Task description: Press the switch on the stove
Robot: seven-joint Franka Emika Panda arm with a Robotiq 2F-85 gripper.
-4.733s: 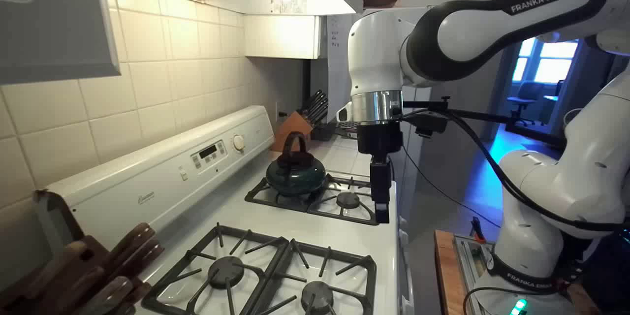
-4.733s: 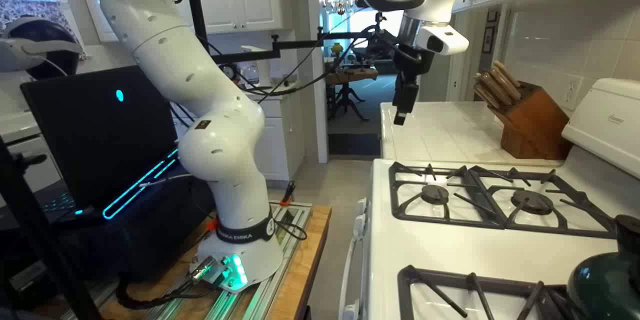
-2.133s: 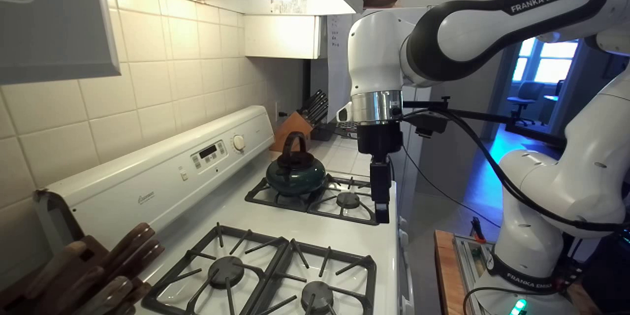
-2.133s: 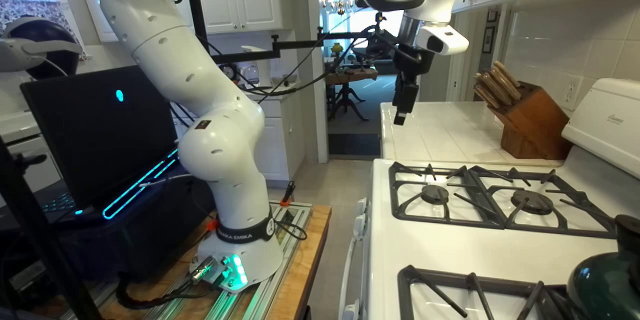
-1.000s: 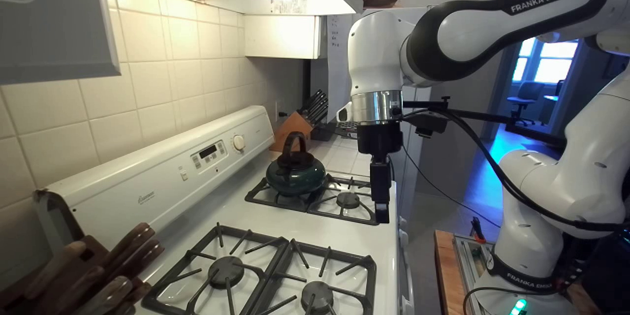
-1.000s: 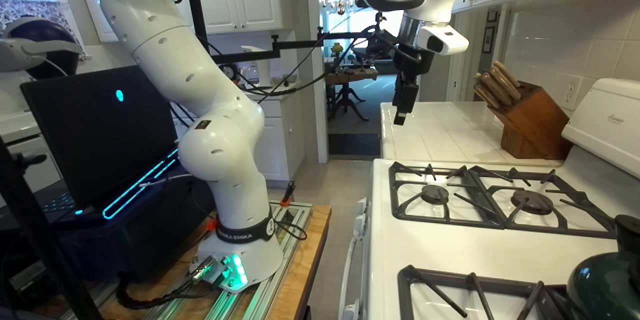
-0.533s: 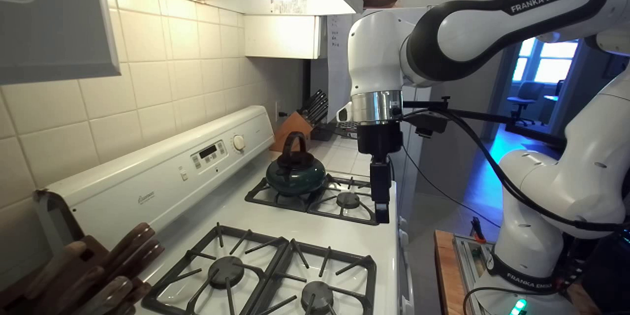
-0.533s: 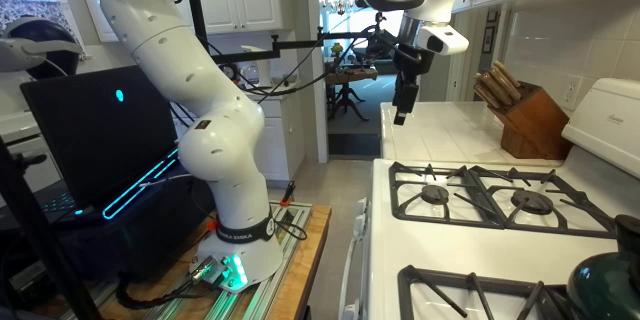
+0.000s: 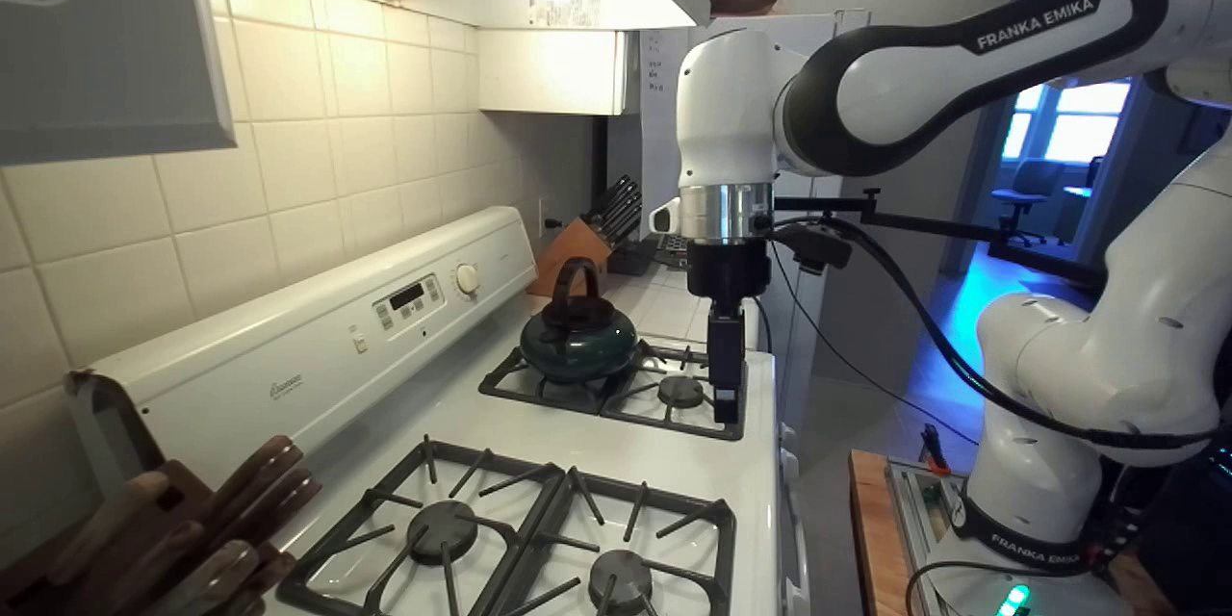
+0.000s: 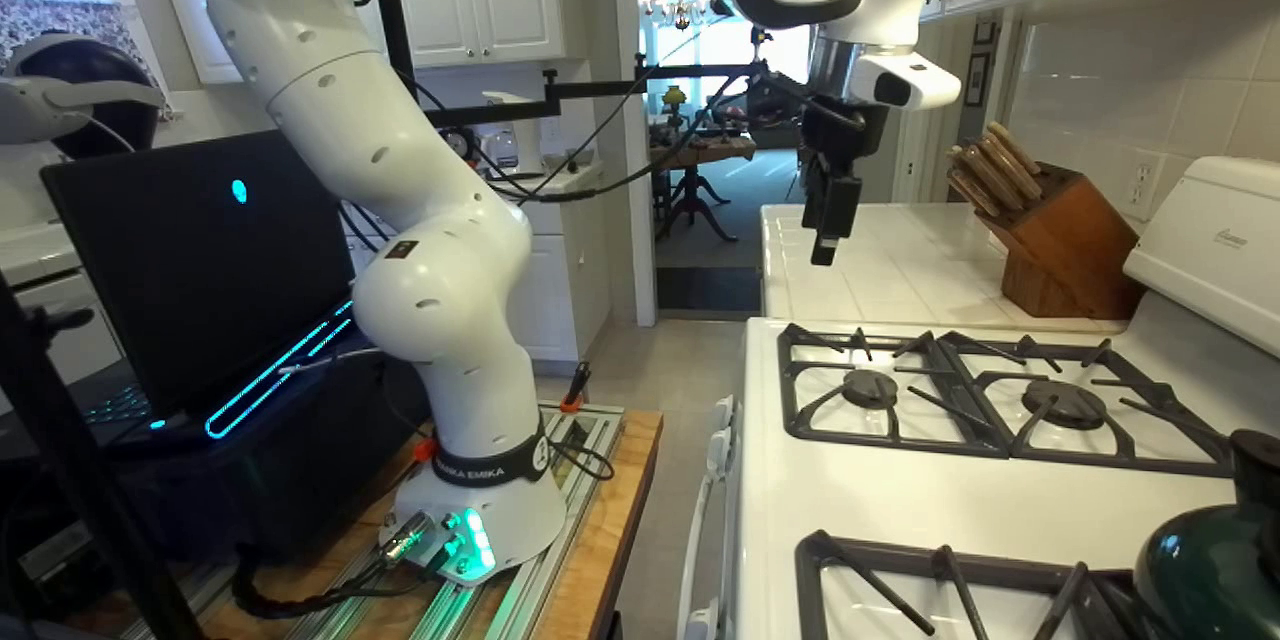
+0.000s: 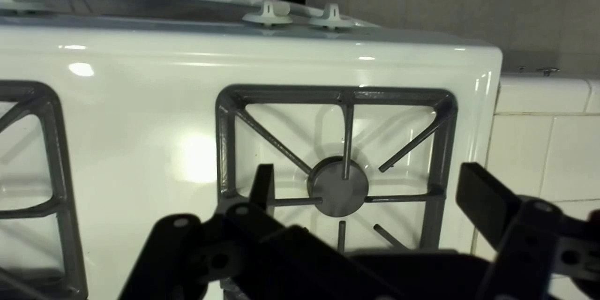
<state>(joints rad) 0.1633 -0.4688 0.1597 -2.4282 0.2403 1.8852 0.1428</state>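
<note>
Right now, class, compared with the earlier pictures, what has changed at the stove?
The arm and its open gripper have shifted slightly farther in over the stove, toward its back panel. Nothing was taken hold of or let go. The kettle and back panel stayed put.

In an exterior view, above the black two-fingered claw (image 9: 727, 407), the black trim (image 9: 1038, 26) of the curved white arm link (image 9: 910, 101) reads "FRANKA EMIKA"; lower than the claw, the black collar (image 9: 1030, 547) of the white base (image 9: 1064, 592) repeats it. Script (image 9: 286, 388) on the raised white stove panel (image 9: 322, 346) across from the claw is illegible.
</note>
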